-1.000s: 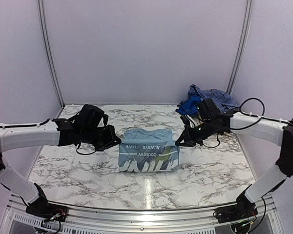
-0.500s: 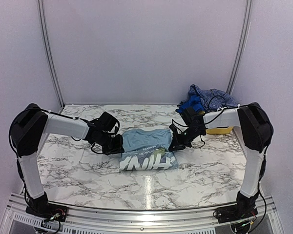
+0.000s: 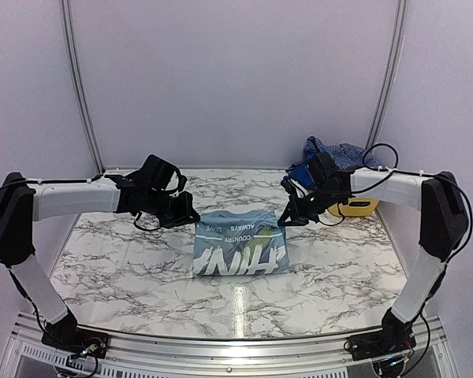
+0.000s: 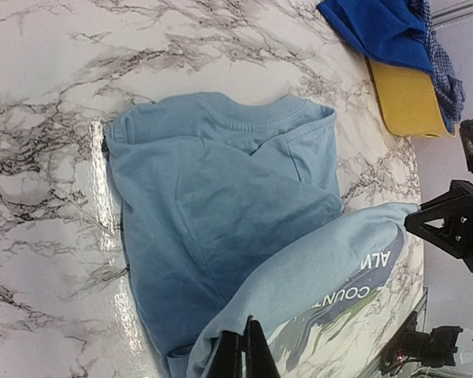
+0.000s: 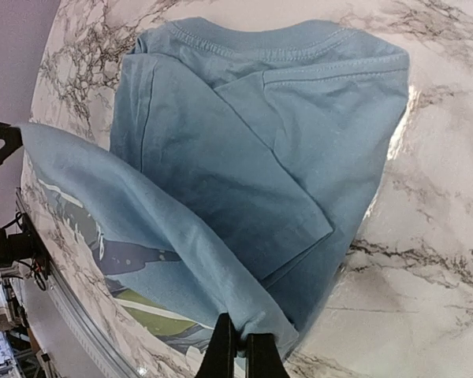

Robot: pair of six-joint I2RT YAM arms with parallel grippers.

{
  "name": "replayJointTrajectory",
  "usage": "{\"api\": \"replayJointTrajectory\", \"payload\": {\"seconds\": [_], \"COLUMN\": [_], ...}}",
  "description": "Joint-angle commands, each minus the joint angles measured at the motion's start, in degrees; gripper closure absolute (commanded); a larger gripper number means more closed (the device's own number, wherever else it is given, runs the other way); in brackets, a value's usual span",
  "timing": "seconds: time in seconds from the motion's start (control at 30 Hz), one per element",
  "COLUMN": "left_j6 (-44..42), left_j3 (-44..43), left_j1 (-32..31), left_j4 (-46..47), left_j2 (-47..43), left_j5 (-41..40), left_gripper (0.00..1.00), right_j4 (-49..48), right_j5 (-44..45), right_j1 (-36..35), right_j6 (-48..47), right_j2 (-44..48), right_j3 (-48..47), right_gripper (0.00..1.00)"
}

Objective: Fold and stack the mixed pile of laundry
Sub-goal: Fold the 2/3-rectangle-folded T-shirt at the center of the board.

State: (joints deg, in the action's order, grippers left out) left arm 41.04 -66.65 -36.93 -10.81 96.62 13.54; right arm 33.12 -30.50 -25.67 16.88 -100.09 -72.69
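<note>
Two pincers: left gripper [image 3: 192,220], right gripper [image 3: 284,223]. Between them, one sky-blue T-shirt [image 3: 240,250]. Beyond the right: one checked shirt [image 3: 345,153], one royal-blue piece [image 3: 301,171], one yellow basket [image 3: 356,208].

Soft, even, bright light falls from above. In the top view a white streak of glare lies on the table [image 3: 236,303] near its front edge, and shadows there are faint and soft-edged. Both wrist views show a glare patch on the marble right beside the T-shirt [image 4: 221,205]. The top view is slightly soft; the wrist views are sharp, with wide-angle bending toward the edges
</note>
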Motion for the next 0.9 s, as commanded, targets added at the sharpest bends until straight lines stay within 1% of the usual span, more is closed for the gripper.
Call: {"api": "replayJointTrajectory", "payload": {"seconds": [0.0, 0.37, 0.67, 0.83, 0.87], "left_j6": [-2.4, -4.2, -5.9, -6.5, -6.7], "left_j3": [-4.3, -14.4, -22.9, -26.3, -26.9], "left_j1": [2.5, 7.1, 10.5, 11.6, 11.9], "left_j4": [-3.8, -4.4, -4.5, -4.6, -4.7], "left_j2": [1.7, 10.4, 21.2, 26.8, 27.8], "left_j5": [0.0, 4.3, 6.5, 7.4, 7.4], "left_gripper": [1.00, 1.00, 1.00, 1.00, 1.00], "right_j4": [3.0, 6.4, 5.3, 5.3, 5.2], "right_j5": [0.4, -0.9, -2.7, -1.6, -1.3], "right_j1": [1.4, 4.9, 6.4, 6.9, 7.1], "right_j6": [-2.1, -4.4, -3.6, -3.0, -2.7], "right_j2": [-3.9, -14.4, -25.9, -31.3, -31.9], "right_j3": [-6.5, -20.9, -30.9, -36.1, -36.8], "right_gripper": [1.00, 1.00, 1.00, 1.00, 0.98]}}
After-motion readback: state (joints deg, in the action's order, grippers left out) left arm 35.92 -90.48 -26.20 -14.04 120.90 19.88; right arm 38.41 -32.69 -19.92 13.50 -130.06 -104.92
